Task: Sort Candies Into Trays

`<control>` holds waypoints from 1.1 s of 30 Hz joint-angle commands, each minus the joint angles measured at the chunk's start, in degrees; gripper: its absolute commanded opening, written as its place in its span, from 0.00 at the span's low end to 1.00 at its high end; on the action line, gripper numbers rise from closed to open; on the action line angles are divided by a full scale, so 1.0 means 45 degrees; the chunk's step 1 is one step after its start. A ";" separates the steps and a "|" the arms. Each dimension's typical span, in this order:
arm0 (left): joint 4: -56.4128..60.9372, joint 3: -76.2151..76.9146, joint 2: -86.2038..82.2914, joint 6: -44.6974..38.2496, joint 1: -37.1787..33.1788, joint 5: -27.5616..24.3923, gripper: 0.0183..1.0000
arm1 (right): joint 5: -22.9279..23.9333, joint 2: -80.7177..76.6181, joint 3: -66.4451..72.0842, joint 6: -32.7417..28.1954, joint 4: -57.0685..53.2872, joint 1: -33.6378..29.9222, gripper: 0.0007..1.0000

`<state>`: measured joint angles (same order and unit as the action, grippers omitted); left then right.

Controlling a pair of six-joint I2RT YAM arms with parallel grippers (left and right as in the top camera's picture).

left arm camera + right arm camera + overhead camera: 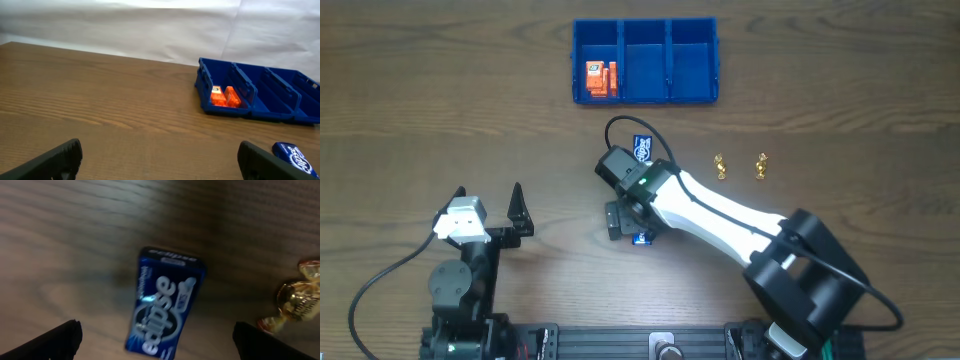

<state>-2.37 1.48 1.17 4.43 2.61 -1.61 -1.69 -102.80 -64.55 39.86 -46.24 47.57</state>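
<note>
- The right gripper (159,341) is held over a blue pack (165,302) on the table (75,240), fingers spread.
- The left gripper (488,200) is likewise seen with fingers parted.

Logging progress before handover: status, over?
Left gripper open, near its base. Right gripper open over blue pack. Gold candy beside it, apart. Orange candies in tray.
</note>
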 commanded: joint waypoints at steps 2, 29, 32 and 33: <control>-0.0471 -0.0262 -0.0092 -0.0092 -0.0078 0.0117 1.00 | 0.0505 -0.0889 -0.0180 0.0821 0.0466 0.0083 1.00; -0.0466 -0.0262 -0.0092 -0.0092 -0.0078 0.0112 1.00 | 0.1773 0.0588 -0.1175 0.0986 -0.0034 0.0151 0.30; -0.0471 -0.0262 -0.0092 -0.0092 -0.0078 0.0112 1.00 | 0.2739 0.1574 -0.3570 0.0029 -0.2025 -0.0534 0.27; -0.0471 -0.0262 -0.0092 -0.0092 -0.0078 0.0112 1.00 | 0.3235 0.1579 -0.4595 -0.0199 -0.2696 -0.0763 0.27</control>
<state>-2.37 1.48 1.17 4.43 2.61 -1.61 4.64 -101.54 -72.42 43.48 -54.06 47.48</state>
